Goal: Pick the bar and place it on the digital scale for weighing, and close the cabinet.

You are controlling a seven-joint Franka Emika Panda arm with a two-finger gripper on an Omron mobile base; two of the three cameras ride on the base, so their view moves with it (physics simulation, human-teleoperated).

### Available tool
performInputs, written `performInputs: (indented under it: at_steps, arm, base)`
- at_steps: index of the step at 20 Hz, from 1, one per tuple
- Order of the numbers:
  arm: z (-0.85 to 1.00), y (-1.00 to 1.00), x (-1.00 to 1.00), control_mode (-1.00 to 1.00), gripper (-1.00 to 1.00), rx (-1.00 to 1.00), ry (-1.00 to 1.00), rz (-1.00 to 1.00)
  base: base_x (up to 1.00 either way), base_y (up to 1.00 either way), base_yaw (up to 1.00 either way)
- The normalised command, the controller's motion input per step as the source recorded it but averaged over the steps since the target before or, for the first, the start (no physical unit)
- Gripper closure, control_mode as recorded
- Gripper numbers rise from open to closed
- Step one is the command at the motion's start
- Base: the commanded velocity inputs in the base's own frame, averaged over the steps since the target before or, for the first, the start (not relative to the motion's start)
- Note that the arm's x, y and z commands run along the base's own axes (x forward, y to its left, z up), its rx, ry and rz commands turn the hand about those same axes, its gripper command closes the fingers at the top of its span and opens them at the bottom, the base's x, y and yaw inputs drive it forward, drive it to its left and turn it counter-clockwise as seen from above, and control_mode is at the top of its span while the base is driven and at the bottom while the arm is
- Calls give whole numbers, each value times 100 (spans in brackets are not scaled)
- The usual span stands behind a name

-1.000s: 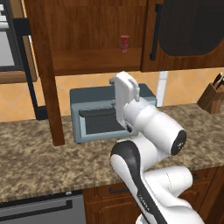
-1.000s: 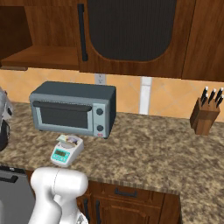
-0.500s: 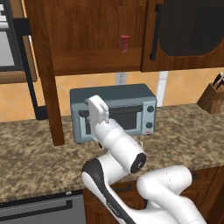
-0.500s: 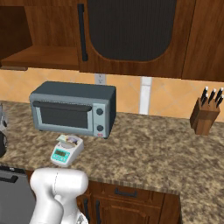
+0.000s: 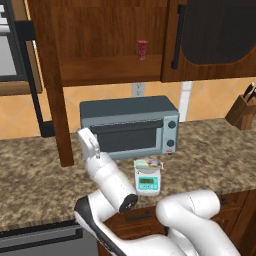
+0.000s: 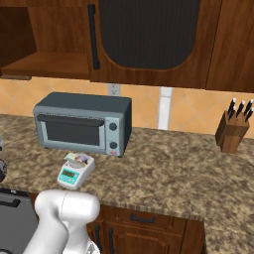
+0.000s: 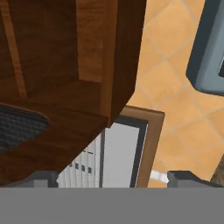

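Arm (image 5: 107, 180) lower and further left than before, fingers (image 7: 43, 177) spread and empty; one bar (image 5: 149, 163) on one digital scale (image 5: 148, 181).

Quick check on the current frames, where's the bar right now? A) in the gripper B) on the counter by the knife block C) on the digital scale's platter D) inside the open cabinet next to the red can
C: the bar lies on top of the digital scale in front of the toaster oven; the open cabinet shelf holds the red can.
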Motion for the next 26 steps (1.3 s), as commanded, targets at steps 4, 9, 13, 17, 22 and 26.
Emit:
performInputs:
  at_steps: [4,9,13,17,22,26]
  arm:
    - [0,90,-7,-100,-100,-15,-3,0]
    - [-8,88,0,-100,-100,-21,10,0]
    - [-27,89,0,-100,-100,-23,9,0]
    - [7,68,-11,-100,-100,-6,-12,0]
    - [8,-5,-17,-100,-100,20,-4,-5]
    - [18,5,-14,-100,-100,34,-6,-2]
  base:
    - [0,0,0]
    - [0,0,0]
    - [0,0,0]
    - [0,0,0]
    - [0,0,0]
    - [0,0,0]
